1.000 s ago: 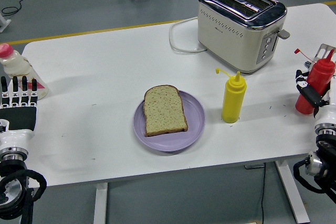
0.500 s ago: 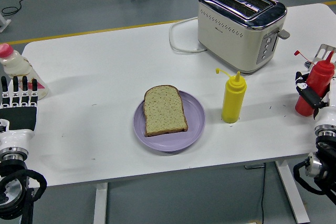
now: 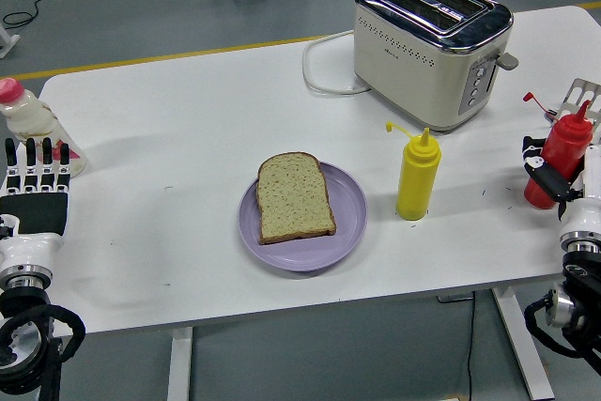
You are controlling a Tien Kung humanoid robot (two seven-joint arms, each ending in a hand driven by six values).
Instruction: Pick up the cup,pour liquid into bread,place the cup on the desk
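Red squeeze bottle [image 3: 556, 159] at the table's [image 3: 188, 119] right edge sits clasped in the right hand [image 3: 554, 171]; the left hand [image 3: 36, 185] rests flat with fingers extended, holding nothing.

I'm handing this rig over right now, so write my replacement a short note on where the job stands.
Right hand: closed around the red squeeze bottle at the table's right edge, bottle slightly tilted.
Left hand: fingers extended, holding nothing, at the left edge beside the pink-capped bottle.
Bread: on the purple plate, centre, looks dry.
Done: grasp.
Left: carry over, pour on bread, set bottle down.
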